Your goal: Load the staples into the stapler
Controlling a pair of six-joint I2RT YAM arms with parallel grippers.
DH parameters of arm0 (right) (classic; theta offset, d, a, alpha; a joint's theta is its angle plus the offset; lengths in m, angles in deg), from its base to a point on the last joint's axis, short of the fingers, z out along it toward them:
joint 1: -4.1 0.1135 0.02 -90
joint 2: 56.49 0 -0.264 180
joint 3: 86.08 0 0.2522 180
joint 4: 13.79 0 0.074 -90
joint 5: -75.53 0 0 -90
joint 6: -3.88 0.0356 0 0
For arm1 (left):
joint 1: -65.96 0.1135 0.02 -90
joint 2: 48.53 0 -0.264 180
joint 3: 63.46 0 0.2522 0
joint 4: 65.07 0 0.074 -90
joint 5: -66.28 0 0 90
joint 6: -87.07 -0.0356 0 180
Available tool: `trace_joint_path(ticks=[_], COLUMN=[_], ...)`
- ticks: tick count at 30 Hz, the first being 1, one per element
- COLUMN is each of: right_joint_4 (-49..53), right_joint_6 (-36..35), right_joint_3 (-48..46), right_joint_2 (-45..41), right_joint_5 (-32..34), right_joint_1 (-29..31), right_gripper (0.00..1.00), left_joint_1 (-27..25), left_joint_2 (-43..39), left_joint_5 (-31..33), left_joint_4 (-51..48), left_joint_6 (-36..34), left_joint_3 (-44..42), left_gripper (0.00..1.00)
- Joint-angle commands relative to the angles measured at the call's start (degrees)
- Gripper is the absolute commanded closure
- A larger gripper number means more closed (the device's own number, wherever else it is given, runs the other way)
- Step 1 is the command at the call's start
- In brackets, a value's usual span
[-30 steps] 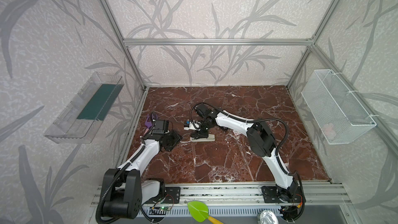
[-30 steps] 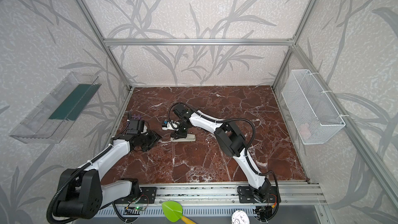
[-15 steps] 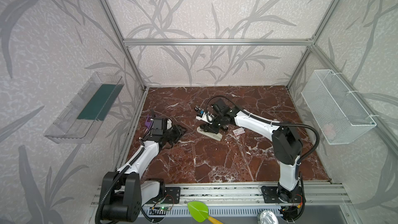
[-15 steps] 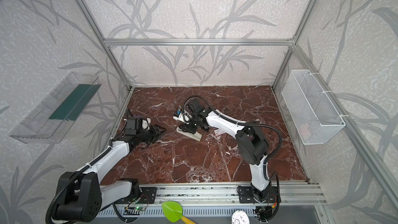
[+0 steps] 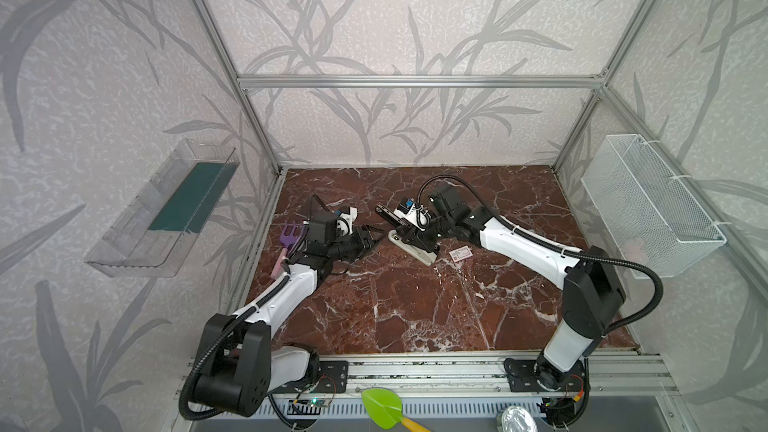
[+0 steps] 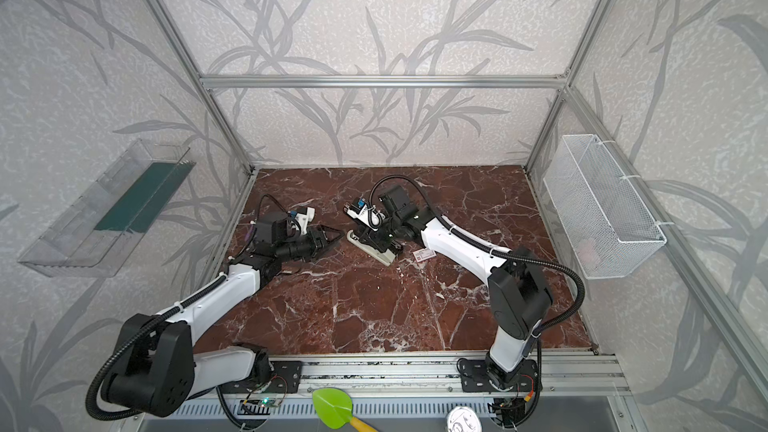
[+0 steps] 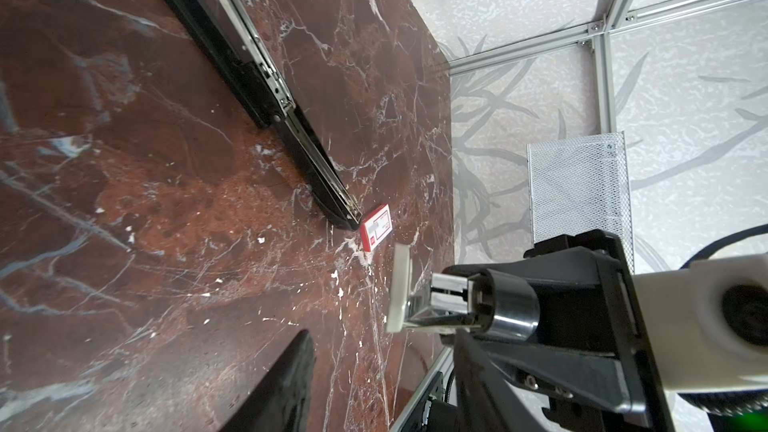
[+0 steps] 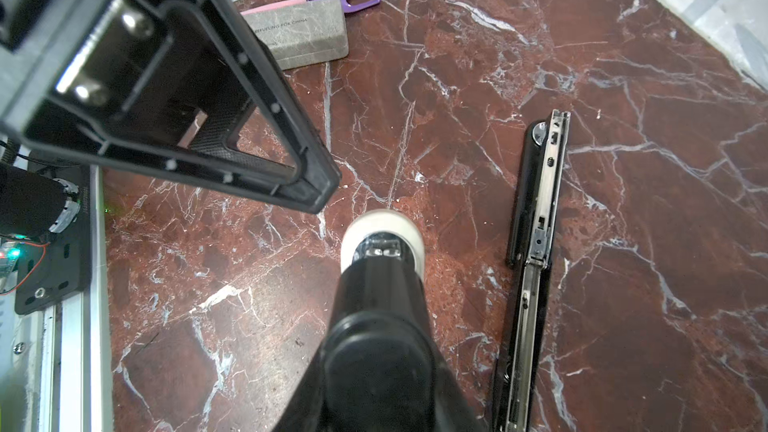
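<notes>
A cream-and-black stapler (image 5: 415,250) sits low at the table's middle, with my right gripper (image 5: 417,238) shut on it. In the right wrist view its cream end (image 8: 382,234) points away from the camera. A black stapler (image 8: 536,243) lies folded out flat on the marble just behind it, its metal channel (image 7: 266,72) showing. The staples (image 5: 461,253), a small red-and-white box, lie flat to the right of the held stapler and near the black stapler's tip (image 7: 376,228). My left gripper (image 5: 374,238) stands open and holds nothing, just left of the cream stapler; both fingers show.
A purple hand rake (image 5: 289,233) and a grey case (image 8: 303,33) lie at the far left by the wall. A wire basket (image 5: 648,205) hangs on the right wall and a clear bin (image 5: 166,209) on the left. A green scoop (image 5: 384,407) lies past the front rail.
My right arm has swung to the right, carrying the cream stapler a little right, and the staples box has come fully into view. My left gripper has moved right toward the stapler.
</notes>
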Motion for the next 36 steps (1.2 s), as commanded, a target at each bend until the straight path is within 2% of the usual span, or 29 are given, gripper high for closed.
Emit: trace_joint_path(ticks=[1,12,18,24,30,36], right_joint_4=[-3.63,-1.81,-4.24,-6.22,-11.26,-18.74], right_joint_6=[1.14,-0.81,0.77,2.31,6.32,12.61], right_joint_3=[-0.02,1.24,0.78,0.5,-3.03,-9.41], right_joint_2=[-4.41,-4.59,-5.23,-6.13,-10.28,-16.85], right_joint_5=[-2.01,-1.37,-1.41,-0.3,0.05,-2.67], right_joint_1=[0.04,1.39,1.39,1.32,-1.4,-6.26], right_gripper=[0.98,0.98,0.99,1.0,1.0,1.0], left_joint_1=[-0.42,-2.65,-3.41,-3.52,-2.77,0.35], left_joint_2=[1.7,5.15,6.21,6.31,6.2,6.16], left_joint_5=[-2.03,-2.82,-3.07,-3.17,-0.62,0.54], left_joint_4=[3.74,4.67,4.82,4.59,4.06,5.82], left_joint_6=[1.2,0.94,0.93,0.4,0.49,2.45], left_joint_3=[1.88,4.81,4.57,4.38,3.7,2.04], left_gripper=[0.45,0.52,0.7,1.0,1.0,1.0])
